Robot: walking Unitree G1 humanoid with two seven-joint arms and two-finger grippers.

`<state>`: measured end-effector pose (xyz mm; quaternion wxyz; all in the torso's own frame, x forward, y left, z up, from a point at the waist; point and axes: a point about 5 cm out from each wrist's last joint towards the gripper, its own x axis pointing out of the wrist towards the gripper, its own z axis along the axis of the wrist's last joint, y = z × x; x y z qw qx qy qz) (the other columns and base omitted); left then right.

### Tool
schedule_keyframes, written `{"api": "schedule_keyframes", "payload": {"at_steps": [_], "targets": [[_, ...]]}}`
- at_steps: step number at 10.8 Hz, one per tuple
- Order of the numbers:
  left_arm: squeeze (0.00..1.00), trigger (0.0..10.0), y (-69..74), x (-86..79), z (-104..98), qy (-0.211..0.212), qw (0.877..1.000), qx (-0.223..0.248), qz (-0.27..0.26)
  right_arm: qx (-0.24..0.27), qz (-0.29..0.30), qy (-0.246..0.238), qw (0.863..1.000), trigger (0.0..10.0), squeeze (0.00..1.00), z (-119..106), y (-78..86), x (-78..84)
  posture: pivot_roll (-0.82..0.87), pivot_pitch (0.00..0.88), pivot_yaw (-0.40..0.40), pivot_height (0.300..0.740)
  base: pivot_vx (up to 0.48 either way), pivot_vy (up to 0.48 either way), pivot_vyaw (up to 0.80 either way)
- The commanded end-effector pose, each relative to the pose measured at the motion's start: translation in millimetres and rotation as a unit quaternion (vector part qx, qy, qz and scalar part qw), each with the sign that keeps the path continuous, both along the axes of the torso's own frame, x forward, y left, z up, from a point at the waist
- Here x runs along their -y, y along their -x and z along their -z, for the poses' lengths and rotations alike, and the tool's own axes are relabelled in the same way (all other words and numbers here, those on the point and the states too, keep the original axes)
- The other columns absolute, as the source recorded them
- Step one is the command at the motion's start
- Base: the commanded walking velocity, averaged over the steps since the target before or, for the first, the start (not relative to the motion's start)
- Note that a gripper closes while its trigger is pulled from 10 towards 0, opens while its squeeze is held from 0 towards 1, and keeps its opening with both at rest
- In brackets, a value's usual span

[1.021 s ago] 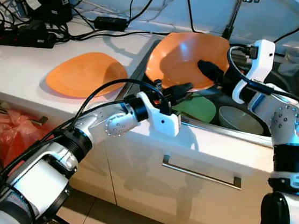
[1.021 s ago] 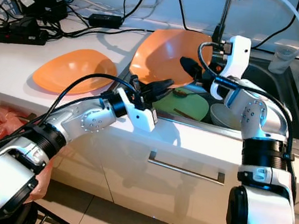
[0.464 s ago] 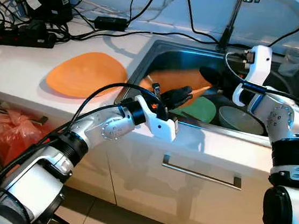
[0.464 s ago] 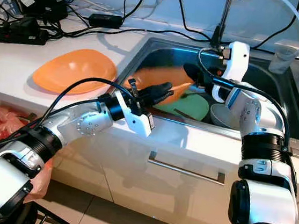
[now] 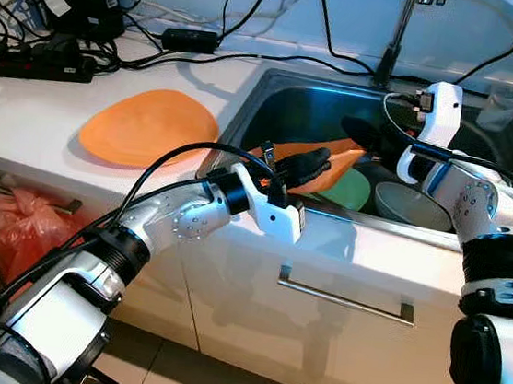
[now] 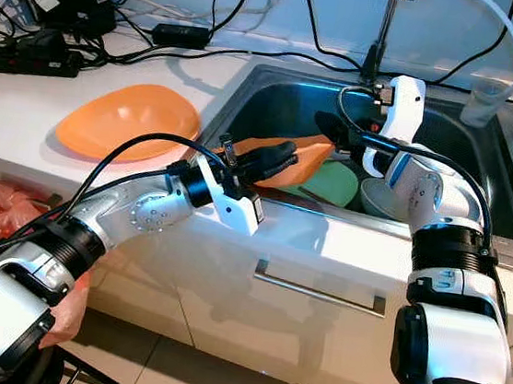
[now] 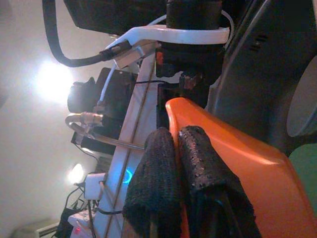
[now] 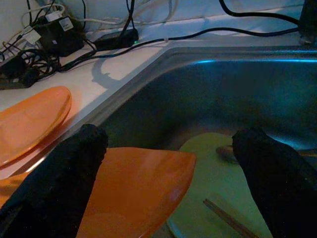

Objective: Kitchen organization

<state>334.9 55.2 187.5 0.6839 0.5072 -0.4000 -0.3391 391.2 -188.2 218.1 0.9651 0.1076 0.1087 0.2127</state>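
Orange plate in sink: it lay tilted inside the sink, its lower part over the green plate and its near edge toward the sink's front wall.
Left gripper: it reached over the sink's front rim, and its fingers were closed together on the near rim of the orange plate; in the left wrist view both black pads pressed side by side against the orange edge.
Right gripper: it hung over the sink with its fingers spread wide and holding nothing; the far edge of the orange plate lay between and below them, apart from both pads.
Second orange plate: it sat on the white desk left of the sink, well apart from both grippers.
Other dishes: a grey bowl rested in the sink just right of the green plate, and chopsticks lay on the green plate.
Hard to make out: the plate's underside and how it touched the sink floor were hidden by the left gripper; a small item on the green plate's far edge was too dark to name.
Desk clutter: a power strip and tangled cables lay along the wall.
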Motion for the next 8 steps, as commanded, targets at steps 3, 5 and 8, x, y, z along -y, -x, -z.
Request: {"api": "schedule_keyframes", "payload": {"at_steps": [3, 5, 8], "targets": [[0.00, 0.0, 0.7, -1.5, -17.6, 0.029, 0.999, 0.036, 0.005, -0.020, -0.006, 0.005, 1.000, 10.0, 0.00, 4.4, -2.0, 0.8, 0.07, 0.000, 0.035, 0.740, 0.000, 0.000, 0.00], [0.00, 0.0, -9.3, -11.9, -34.1, 0.048, 0.995, 0.079, -0.034, 0.020, 0.006, -0.027, 0.999, 10.0, 0.00, -13.3, -6.0, 3.1, 0.07, 0.000, 0.032, 0.740, 0.000, 0.000, 0.00], [0.00, 0.0, -24.3, -26.6, -44.9, 0.076, 0.989, 0.080, -0.095, 0.107, -0.008, -0.116, 0.987, 10.0, 0.00, -46.4, 0.3, -0.4, 0.07, 0.000, 0.036, 0.740, 0.000, 0.000, 0.00]]}}
